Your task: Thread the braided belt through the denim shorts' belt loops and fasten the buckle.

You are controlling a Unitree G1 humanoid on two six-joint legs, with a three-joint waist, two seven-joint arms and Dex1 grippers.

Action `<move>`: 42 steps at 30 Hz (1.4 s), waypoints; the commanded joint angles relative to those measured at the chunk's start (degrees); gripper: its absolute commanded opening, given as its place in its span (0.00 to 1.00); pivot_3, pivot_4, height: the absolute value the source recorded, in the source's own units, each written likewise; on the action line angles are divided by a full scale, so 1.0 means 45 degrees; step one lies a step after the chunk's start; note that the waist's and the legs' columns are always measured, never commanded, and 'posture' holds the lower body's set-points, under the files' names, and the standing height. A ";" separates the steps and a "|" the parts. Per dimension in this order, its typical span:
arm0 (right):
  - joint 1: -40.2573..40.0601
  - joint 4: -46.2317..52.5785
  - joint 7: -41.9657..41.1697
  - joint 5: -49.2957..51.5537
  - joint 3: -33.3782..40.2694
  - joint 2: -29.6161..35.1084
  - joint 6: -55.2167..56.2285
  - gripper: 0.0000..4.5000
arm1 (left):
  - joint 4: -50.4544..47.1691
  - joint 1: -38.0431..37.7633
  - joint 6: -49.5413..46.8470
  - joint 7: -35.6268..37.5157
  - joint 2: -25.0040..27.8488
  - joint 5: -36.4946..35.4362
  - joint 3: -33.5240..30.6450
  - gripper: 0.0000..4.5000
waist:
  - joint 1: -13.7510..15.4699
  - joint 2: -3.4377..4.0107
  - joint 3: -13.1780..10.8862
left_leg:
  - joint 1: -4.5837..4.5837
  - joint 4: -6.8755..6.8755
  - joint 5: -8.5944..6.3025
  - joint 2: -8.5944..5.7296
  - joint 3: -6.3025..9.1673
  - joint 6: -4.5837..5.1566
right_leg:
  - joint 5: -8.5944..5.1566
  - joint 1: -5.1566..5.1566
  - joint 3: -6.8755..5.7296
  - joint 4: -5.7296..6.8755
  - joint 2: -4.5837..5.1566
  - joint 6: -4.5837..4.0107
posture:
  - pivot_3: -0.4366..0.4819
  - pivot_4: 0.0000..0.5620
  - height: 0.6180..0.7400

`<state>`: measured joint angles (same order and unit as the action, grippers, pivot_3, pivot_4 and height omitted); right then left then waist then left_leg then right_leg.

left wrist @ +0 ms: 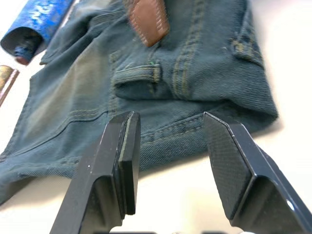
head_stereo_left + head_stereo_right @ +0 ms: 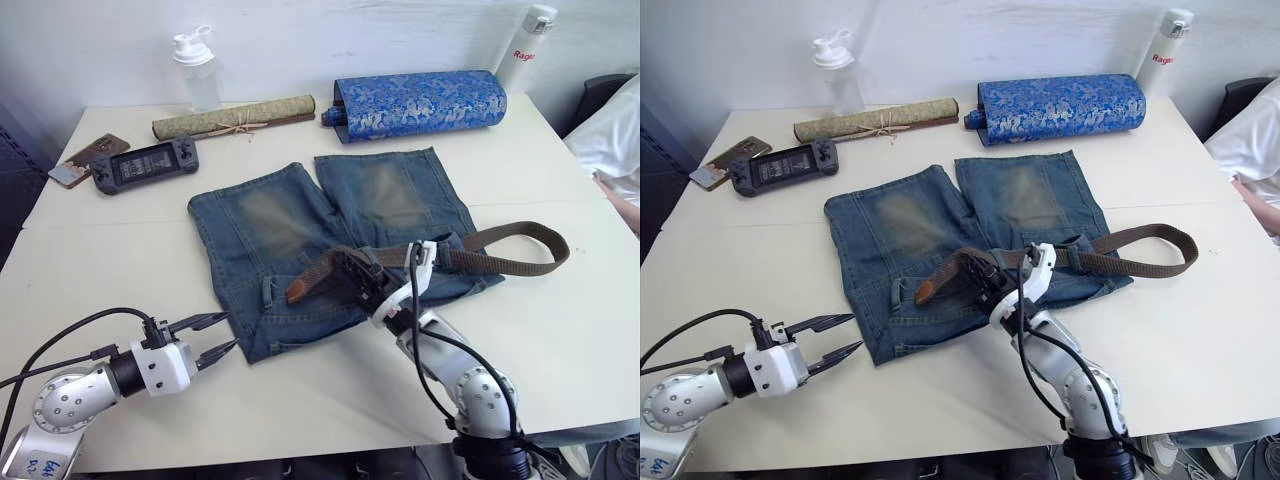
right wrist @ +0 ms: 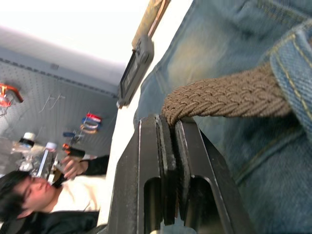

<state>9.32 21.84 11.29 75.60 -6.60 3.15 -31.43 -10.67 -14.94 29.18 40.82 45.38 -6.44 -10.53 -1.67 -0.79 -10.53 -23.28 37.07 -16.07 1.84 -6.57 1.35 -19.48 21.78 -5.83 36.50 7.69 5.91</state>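
Right gripper (image 3: 168,126) pinched the braided belt (image 2: 520,262), whose long axis ran across the denim shorts (image 2: 300,240), tan tab leftward; left gripper (image 2: 215,337) was spread.

You have a white table (image 2: 120,240) carrying everything. The denim shorts (image 2: 330,250) lie flat at its centre, legs toward the far edge. The braided belt (image 2: 520,262) crosses the waistband and loops onto bare tabletop to the right. Along the far edge: a blue brocade roll (image 2: 420,105), a tan scroll (image 2: 235,117), two bottles (image 2: 197,68), a handheld console (image 2: 145,164) and a phone (image 2: 85,158).
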 commanded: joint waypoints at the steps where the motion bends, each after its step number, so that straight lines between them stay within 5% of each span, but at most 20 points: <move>1: 0.0073 -0.0299 -0.1152 -0.1732 -0.0530 -0.0732 0.0704 0.00 | -0.0443 0.0021 -0.0141 0.0374 0.0266 -0.0519 -0.0357 0.51 | -0.0029 0.0001 0.0000 | 0.0000 -0.0002 -0.0002 0.0000 -0.0001 -0.0004 | -0.0001 0.0002 -0.0002 0.0001 0.0000 -0.0001 | 0.48 0.27 0.82; 32: 0.2338 -0.3688 -0.3559 -0.7923 -0.1500 -0.3113 0.0319 0.00 | 0.0050 0.0578 0.0386 0.0669 -0.0343 0.0109 0.0037 0.51 | -0.0319 -0.0003 0.0001 | -0.0002 -0.0008 -0.0011 0.0011 -0.0045 -0.0037 | -0.0004 0.0056 -0.0025 0.0090 -0.0001 -0.0007 | 0.48 0.27 0.82; 38: 0.1630 -0.1800 -0.3444 -0.5215 0.0327 -0.2269 -0.1510 0.00 | 0.0009 0.0700 0.0561 0.0707 -0.0419 0.0295 0.0336 0.51 | -0.0263 -0.0003 0.0002 | -0.0005 -0.0005 -0.0014 0.0008 -0.0051 -0.0033 | -0.0003 0.0053 -0.0020 0.0084 0.0006 -0.0006 | 0.48 0.27 0.82; 42: 0.1331 -0.1144 -0.1135 0.0506 0.2292 -0.2247 -0.3491 0.00 | -0.0103 0.1180 0.0480 0.0659 -0.0592 0.0371 0.0838 0.51 | -0.0086 -0.0004 0.0002 | -0.0006 0.0002 -0.0022 0.0005 -0.0037 -0.0020 | -0.0003 0.0036 -0.0003 0.0076 0.0020 -0.0007 | 0.48 0.27 0.82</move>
<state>16.00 13.97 2.64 68.87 1.73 -5.58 -45.06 -10.22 -10.23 30.69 43.93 42.91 -4.66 -7.19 -2.06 -0.80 -10.52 -23.31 37.08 -16.17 1.86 -6.73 1.27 -19.49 21.94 -5.85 36.83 7.78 5.88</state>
